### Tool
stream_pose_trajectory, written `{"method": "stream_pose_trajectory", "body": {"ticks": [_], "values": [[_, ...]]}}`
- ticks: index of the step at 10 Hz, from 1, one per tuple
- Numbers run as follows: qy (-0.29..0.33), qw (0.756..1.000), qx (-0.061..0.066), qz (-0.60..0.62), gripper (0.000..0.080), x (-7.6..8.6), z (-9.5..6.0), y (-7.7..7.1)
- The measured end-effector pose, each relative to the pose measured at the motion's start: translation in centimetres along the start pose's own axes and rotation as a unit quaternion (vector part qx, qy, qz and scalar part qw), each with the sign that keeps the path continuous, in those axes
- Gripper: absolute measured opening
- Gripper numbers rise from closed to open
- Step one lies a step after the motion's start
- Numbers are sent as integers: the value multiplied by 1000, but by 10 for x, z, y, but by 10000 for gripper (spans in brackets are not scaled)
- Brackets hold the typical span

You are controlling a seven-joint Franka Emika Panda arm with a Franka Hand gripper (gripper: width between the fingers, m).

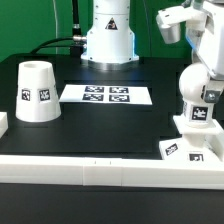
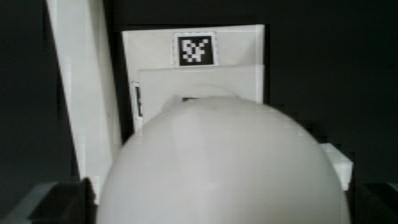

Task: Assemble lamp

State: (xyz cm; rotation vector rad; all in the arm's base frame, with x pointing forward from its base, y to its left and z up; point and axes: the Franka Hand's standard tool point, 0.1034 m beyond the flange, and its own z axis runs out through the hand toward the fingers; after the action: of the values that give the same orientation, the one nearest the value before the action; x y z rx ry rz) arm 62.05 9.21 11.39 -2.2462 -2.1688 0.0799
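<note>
The round-headed white bulb (image 1: 196,92) stands upright on the low square base (image 1: 181,137) at the exterior view's right, its tag facing the camera. My gripper (image 1: 204,88) is at the bulb's head, with a dark finger on each side of it, shut on it. In the wrist view the bulb's head (image 2: 221,158) fills the near part, with the gripper (image 2: 214,206) around it and the tagged base (image 2: 196,68) beyond it. The tapered shade (image 1: 35,92) stands alone on the table at the exterior view's left.
The marker board (image 1: 105,94) lies flat mid-table in front of the robot's pedestal (image 1: 108,38). A long white edge rail (image 1: 100,166) runs along the near side; another shows in the wrist view (image 2: 80,90) beside the base. A white block (image 1: 3,125) sits at the left edge.
</note>
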Motion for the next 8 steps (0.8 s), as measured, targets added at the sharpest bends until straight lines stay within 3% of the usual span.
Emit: {"method": "stream_pose_trajectory", "body": {"ticks": [2, 3, 4, 6, 8], "values": [[0, 1000, 0, 2, 667, -2, 0, 0], [0, 1000, 0, 6, 576, -2, 0, 0], [0, 1000, 0, 14, 576, -2, 0, 0], [1, 999, 14, 45, 576, -7, 1, -3], [11, 986, 30, 165, 576, -8, 1, -5]]}}
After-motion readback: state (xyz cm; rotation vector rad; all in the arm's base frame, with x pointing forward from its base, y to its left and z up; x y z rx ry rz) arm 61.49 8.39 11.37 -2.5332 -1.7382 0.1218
